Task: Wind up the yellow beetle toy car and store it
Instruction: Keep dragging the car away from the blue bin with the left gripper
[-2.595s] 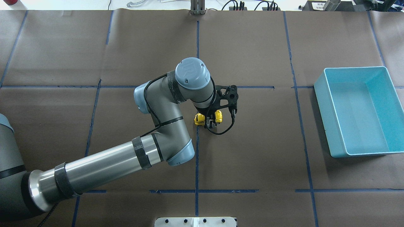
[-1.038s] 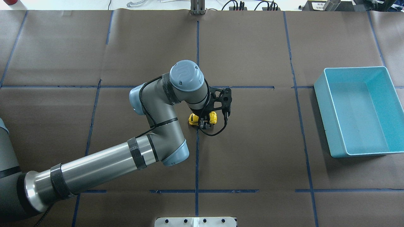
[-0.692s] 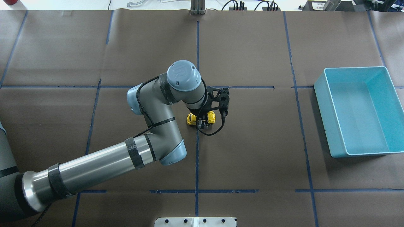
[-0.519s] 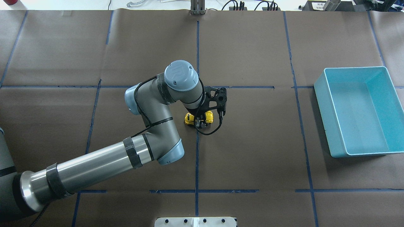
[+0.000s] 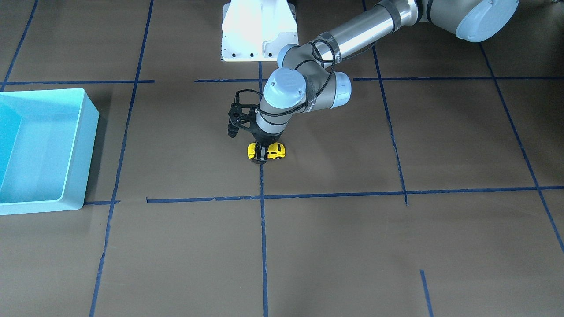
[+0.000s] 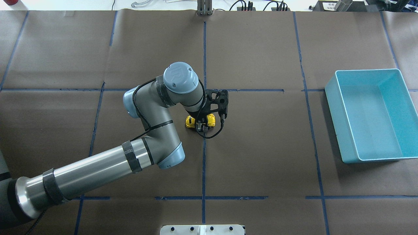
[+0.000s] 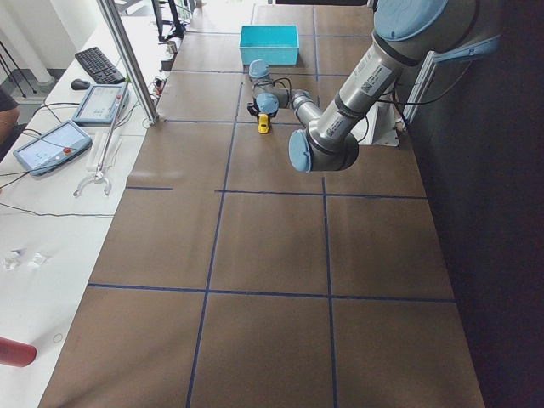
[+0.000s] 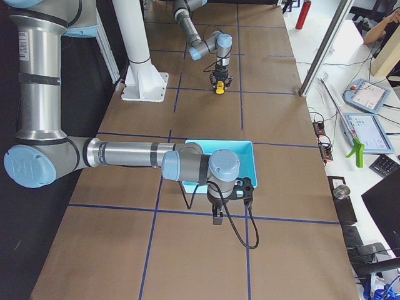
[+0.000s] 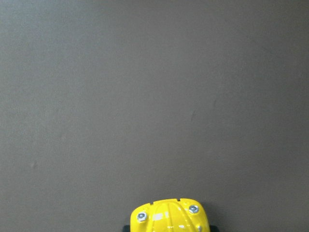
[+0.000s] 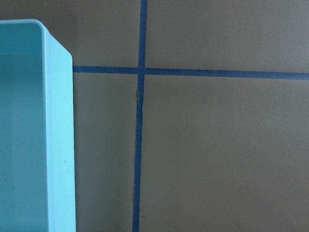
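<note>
The yellow beetle toy car (image 6: 190, 121) sits on the brown table near its middle, by a blue tape line. My left gripper (image 6: 200, 123) comes straight down on it and is shut across its middle, one end of the car showing on each side. The front-facing view shows the same grip (image 5: 263, 153) on the car (image 5: 276, 151). The left wrist view shows only the car's rounded end (image 9: 169, 218) at the bottom edge. My right gripper (image 8: 217, 219) shows only in the exterior right view, beside the light blue bin (image 8: 247, 156); I cannot tell whether it is open or shut.
The light blue bin (image 6: 333, 107) stands at the right side of the table, with nothing visible inside. The right wrist view shows its wall (image 10: 58, 121) and crossing tape lines. The white robot base (image 5: 257, 31) stands at the table's robot-side edge.
My left gripper has slid steadily to the left along the table, still shut on the yellow car, which moved with it. The bin has not moved.
</note>
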